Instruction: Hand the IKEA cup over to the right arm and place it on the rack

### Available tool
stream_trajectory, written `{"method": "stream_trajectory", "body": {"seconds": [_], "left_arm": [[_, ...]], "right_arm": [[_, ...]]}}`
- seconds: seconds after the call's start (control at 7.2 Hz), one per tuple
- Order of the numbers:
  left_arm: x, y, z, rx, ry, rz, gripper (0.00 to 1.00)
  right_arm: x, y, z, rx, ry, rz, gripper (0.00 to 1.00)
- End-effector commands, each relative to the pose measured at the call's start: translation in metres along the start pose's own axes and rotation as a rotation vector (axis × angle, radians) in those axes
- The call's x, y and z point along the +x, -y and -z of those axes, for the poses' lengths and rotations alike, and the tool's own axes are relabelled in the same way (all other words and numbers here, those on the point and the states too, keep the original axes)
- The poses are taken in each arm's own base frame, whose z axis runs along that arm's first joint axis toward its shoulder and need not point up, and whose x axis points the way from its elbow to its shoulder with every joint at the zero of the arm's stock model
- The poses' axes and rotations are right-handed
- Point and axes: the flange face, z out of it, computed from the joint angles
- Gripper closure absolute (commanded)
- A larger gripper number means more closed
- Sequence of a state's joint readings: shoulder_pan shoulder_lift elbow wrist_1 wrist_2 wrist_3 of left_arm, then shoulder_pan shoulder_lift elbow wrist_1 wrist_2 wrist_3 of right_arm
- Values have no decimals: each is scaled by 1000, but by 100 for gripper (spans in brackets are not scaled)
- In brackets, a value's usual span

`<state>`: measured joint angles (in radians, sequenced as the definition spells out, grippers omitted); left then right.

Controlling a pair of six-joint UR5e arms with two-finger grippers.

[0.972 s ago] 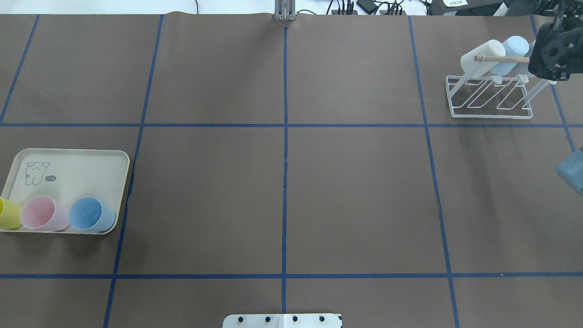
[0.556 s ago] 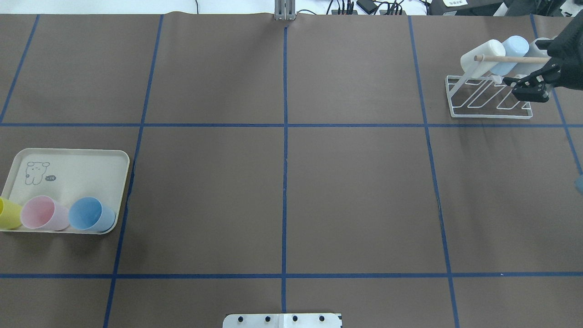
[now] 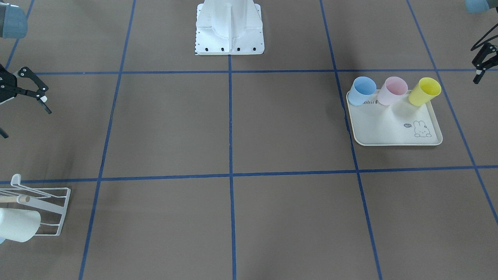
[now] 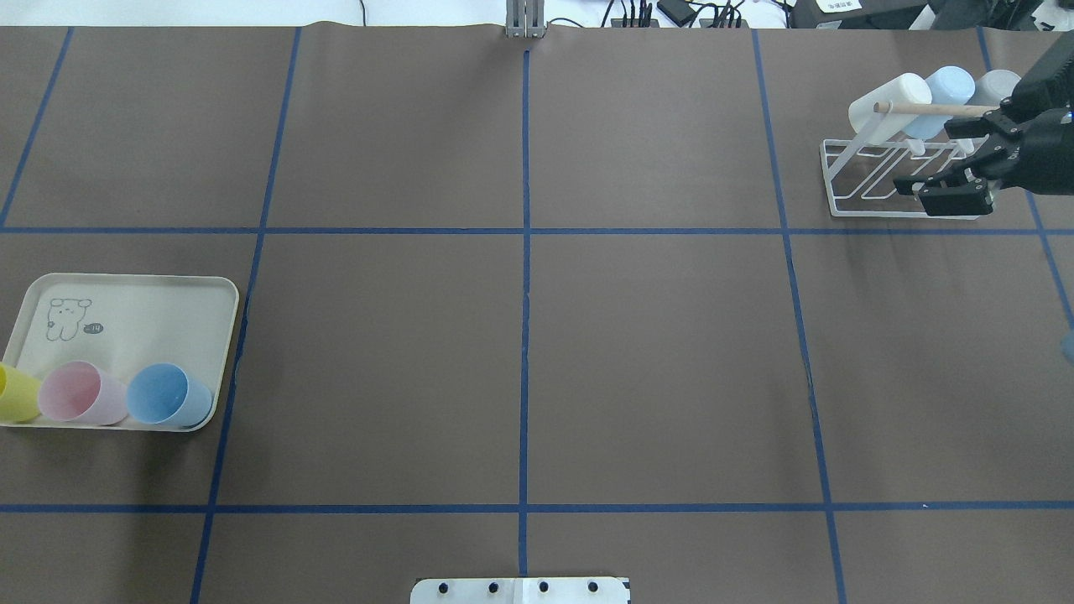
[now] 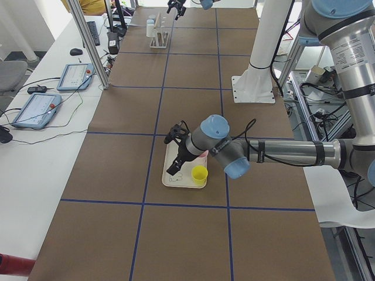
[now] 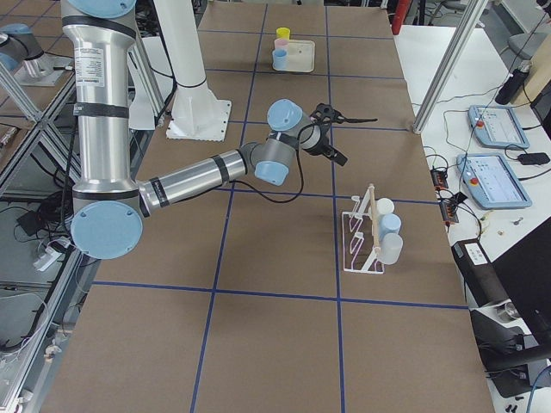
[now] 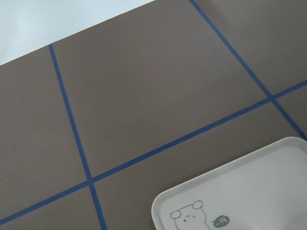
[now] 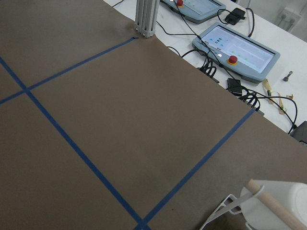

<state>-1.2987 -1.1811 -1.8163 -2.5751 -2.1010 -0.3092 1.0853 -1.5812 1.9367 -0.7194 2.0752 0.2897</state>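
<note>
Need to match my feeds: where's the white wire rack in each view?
Front-facing: rack in the bottom-left corner, partly cut off.
Overhead: rack at upper right.
Exterior left: rack at the far end, top, left of centre.
Exterior right: rack right of centre.
Left wrist: not in view.
Right wrist: rack in the bottom-right corner, partly shown.
Landmark: the cream tray at the table's opposite end, in every view but the right wrist.

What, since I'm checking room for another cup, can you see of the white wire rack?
The rack is thin white wire: a rectangular base with looped bars, prongs slanting upward, and a light wooden dowel across the top. It stands on the brown table cover, far right from the robot. A white cup, a light-blue cup and a grey cup sit upside down on its prongs. The open right gripper hovers nearby, not touching it.
</note>
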Motion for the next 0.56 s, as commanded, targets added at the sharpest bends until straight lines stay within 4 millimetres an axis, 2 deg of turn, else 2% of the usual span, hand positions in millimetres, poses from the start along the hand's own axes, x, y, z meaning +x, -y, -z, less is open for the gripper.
{"method": "stream_trajectory", "body": {"seconds": [0.0,0.14,0.28,0.42], "left_arm": [[1,-25,-20,-24,-30,31,0],[13,-38,-29,-68,-55,55,0],[24,-42,-38,-97,-77,61,0],[32,-49,-49,-129,-96,45,0]], "right_arm": [[-24,10,3,5,62,-56,0],[-35,8,-5,-5,79,-79,1],[-45,9,-8,-7,92,-94,1],[-49,8,-11,-12,99,-91,0]]}}
